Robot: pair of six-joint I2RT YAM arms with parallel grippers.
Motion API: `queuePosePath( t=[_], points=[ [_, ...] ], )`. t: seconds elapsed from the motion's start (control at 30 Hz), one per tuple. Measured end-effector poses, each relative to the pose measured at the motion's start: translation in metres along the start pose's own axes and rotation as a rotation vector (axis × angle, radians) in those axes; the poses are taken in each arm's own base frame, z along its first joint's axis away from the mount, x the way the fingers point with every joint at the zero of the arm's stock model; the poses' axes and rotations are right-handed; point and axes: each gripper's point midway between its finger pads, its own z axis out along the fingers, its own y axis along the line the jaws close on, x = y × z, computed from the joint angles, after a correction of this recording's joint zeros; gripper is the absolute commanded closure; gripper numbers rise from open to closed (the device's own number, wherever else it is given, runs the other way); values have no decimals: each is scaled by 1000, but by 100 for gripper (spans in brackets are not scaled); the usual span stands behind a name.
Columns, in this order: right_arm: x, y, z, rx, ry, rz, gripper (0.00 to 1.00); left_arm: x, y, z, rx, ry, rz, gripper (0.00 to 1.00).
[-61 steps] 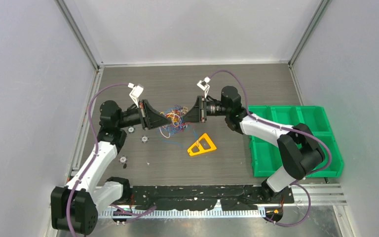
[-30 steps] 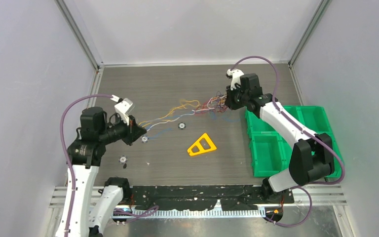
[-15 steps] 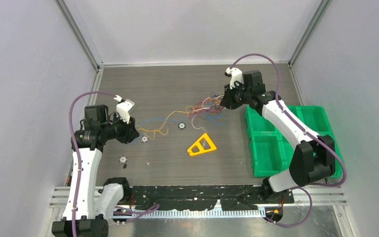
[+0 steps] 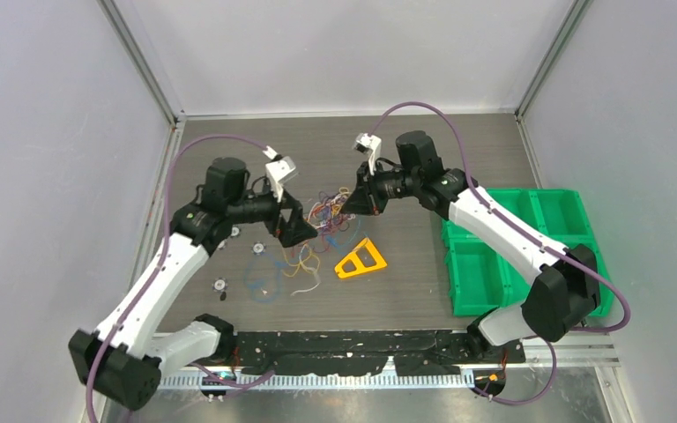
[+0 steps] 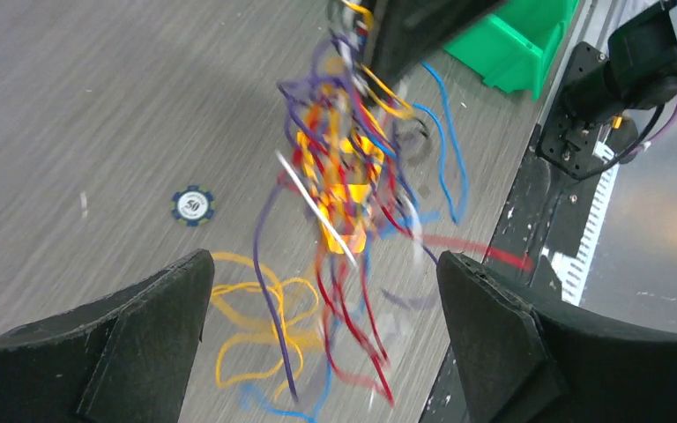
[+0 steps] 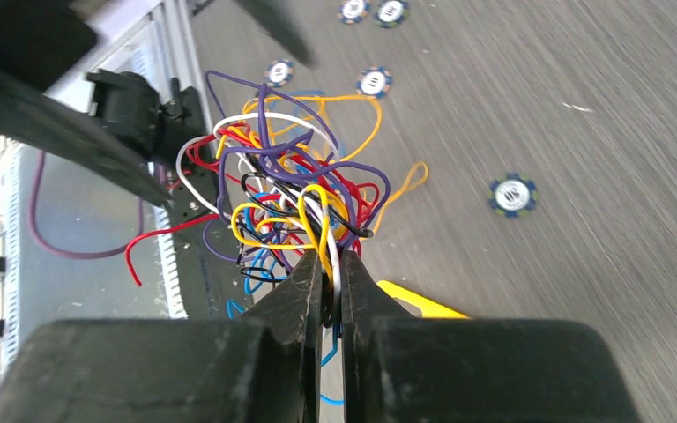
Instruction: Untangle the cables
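The cables (image 4: 328, 213) are a tangled bunch of thin red, orange, yellow, blue, purple and white wires hanging over the table's middle. My right gripper (image 4: 353, 202) is shut on the cables (image 6: 282, 189), with several strands pinched between its fingertips (image 6: 331, 264). My left gripper (image 4: 305, 233) stands wide open just left of the bunch. In the left wrist view the cables (image 5: 344, 167) dangle between and beyond its spread fingers (image 5: 154, 335), touching neither. Loose orange and blue strands (image 4: 293, 266) lie on the table below.
A yellow plastic triangle (image 4: 360, 258) lies right of the loose strands. Poker chips (image 4: 258, 248) are scattered at the left, one (image 5: 193, 205) near the cables. Green bins (image 4: 529, 247) stand at the right edge. The black base strip (image 4: 361, 345) runs along the front.
My left gripper has opened and let go of its strands, which dropped onto the table. It swung right toward the bunch; my right gripper carried the bunch left toward the middle.
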Motion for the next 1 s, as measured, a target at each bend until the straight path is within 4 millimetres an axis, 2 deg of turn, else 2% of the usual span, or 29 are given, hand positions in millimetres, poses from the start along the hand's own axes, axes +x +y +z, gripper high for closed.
queuePosePath(
  t=[0.07, 0.1, 0.13, 0.17, 0.2, 0.23, 0.33, 0.43, 0.6, 0.77, 0.83, 0.93, 1.0],
  points=[
    [-4, 13, 4, -45, -8, -12, 85, 2, 4, 20, 23, 18, -40, 19],
    [-6, 19, 5, -62, -12, -15, 81, 4, 5, 30, 37, 31, -67, 36],
    [-7, 23, 6, -73, -14, -15, 79, 7, 4, 37, 54, 43, -91, 59],
    [-7, 25, 7, -78, -16, -16, 76, 8, 3, 42, 71, 48, -107, 91],
    [-9, 26, 7, -72, -21, -22, 75, 8, -3, 47, 106, 54, -141, 99],
    [-9, 27, 7, -71, -22, -23, 75, 8, -8, 49, 130, 53, -160, 100],
    [-13, 13, 6, 21, -37, -28, 77, 0, -21, 48, 194, 23, -159, 100],
    [-16, -2, 3, 108, -50, -32, 89, -2, -32, 42, 229, -11, -150, 100],
    [-16, -22, -1, 213, -54, -34, 94, 2, -37, 27, 238, -41, -147, 100],
    [-16, -49, -19, 311, -64, -35, 94, 2, -10, 5, 158, -92, -188, 100],
    [-19, -46, -21, 301, -69, -58, 91, 2, 2, -3, 123, -110, -200, 100],
    [-22, -44, -25, 286, -76, -82, 90, 8, 11, -12, 104, -106, -209, 100],
    [-21, -53, -33, 310, -73, -81, 91, 14, 21, -24, 68, -107, -226, 100]
  ],
)
